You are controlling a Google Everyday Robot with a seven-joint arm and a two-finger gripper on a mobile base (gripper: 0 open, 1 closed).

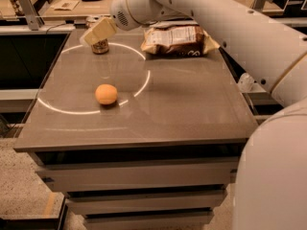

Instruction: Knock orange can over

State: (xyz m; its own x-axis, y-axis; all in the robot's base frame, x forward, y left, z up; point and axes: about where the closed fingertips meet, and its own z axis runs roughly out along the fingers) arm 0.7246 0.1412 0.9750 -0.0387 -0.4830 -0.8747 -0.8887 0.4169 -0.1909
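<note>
The orange can (pixel 100 46) stands upright at the far left of the grey table (pixel 182 104). Only its lower part and a bit of its silver top show. My gripper (pixel 97 32) is right in front of the can's upper half and covers it. The white arm reaches in from the right, across the back of the table.
A round orange ball (pixel 106 94) lies on the table's left middle, inside a pale ring mark. A crinkled brown-and-white snack bag (pixel 178 40) lies at the back, right of the can. A wooden counter (pixel 67 4) stands behind the table. Drawers sit below the tabletop.
</note>
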